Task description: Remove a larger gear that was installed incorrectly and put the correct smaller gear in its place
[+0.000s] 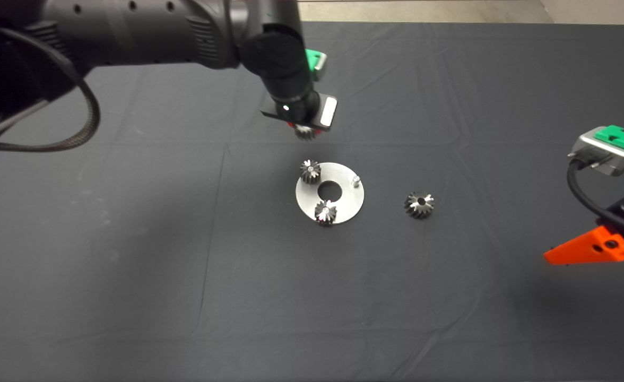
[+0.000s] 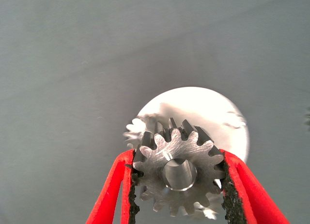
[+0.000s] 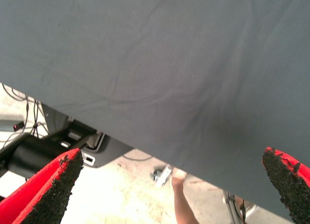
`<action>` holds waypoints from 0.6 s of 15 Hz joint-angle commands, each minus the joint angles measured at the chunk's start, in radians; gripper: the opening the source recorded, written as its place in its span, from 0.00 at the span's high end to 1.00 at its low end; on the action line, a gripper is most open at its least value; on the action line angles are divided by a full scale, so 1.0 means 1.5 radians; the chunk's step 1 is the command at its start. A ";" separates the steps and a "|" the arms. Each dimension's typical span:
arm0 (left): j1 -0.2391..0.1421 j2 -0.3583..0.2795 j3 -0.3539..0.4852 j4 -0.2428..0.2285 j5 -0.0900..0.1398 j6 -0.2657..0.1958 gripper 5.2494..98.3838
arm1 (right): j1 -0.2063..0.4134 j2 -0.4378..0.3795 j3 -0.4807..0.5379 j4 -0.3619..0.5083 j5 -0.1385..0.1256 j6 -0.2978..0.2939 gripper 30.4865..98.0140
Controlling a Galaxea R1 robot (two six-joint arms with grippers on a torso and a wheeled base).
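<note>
Left arm: reaches in from the left across the bench, wrist bent down, above and just behind the round steel plate.
Left end effector: clamped on the smaller gear, one black pad on each side of its teeth; the gear is held in the air, clear of the bench.
Head view only: the smaller gear shows as a toothed edge under the left wrist, its grip hidden by the arm.
Left wrist view only: the gear's bore faces the camera, with the plate bright behind it.
Plate: two small gears sit on it, one at the far left edge, one at the near edge; a bare peg stands on the right side.
Larger gear: lies on the bench right of the plate, apart from it.
Right end effector: fingers wide apart, holding nothing, parked at the bench's right edge.
Right wrist view only: floor, cables and a person's leg beyond the bench edge.
</note>
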 commanded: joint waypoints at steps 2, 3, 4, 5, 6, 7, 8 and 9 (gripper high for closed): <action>-0.017 0.052 0.004 0.004 0.000 -0.008 0.70 | 0.012 -0.001 0.004 0.026 0.000 0.004 0.01; -0.017 0.056 0.004 0.004 -0.001 -0.011 0.70 | 0.012 -0.001 0.005 0.026 0.001 0.005 0.01; -0.017 0.056 0.004 0.004 -0.005 -0.022 0.70 | 0.012 -0.001 0.005 0.026 0.001 0.013 0.01; -0.016 0.057 0.004 0.004 -0.011 -0.026 0.70 | 0.012 0.000 0.005 0.026 0.001 0.019 0.01; -0.016 0.062 0.003 0.004 -0.016 -0.028 0.70 | 0.012 0.000 0.005 0.026 0.001 0.019 0.01; -0.015 0.069 0.002 0.005 -0.016 -0.034 0.70 | 0.012 0.000 0.004 0.026 0.000 0.020 0.01; -0.014 0.070 0.002 0.006 -0.016 -0.039 0.70 | 0.012 0.000 0.005 0.026 0.000 0.020 0.00; -0.012 0.070 0.003 0.007 -0.016 -0.046 0.70 | 0.012 0.000 0.004 0.026 0.000 0.021 0.01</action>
